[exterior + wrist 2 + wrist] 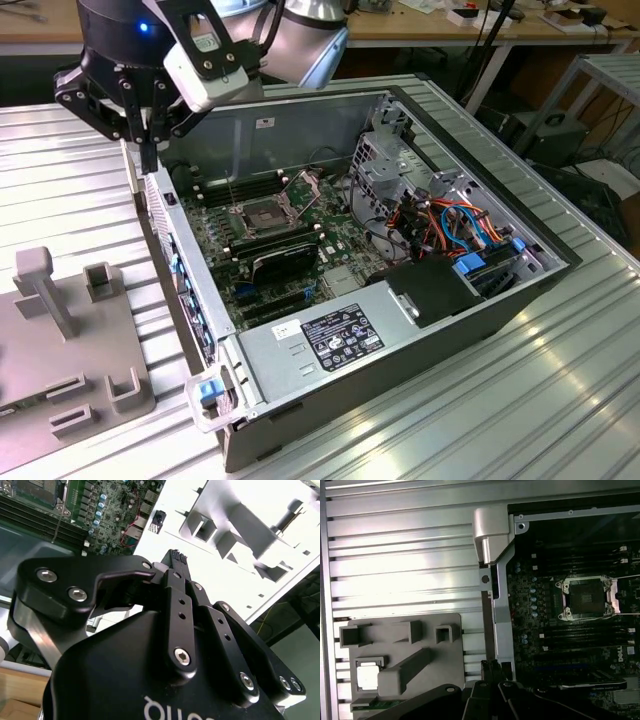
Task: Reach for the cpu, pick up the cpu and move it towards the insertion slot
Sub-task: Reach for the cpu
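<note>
The gripper [492, 666] hangs over the case wall [502, 630], fingers pressed together and empty. The cpu [368, 675] lies in the grey fixture [447, 665], well apart from the slot [585, 597]. The fingers could strike the raised bar [405, 667] just beside the thin chip, or it could slip.

Ribbed metal table [520, 400]. Directly on it: open computer case [450, 340]. Beside the case, exterior view's left: grey plastic fixture [30, 370].
</note>
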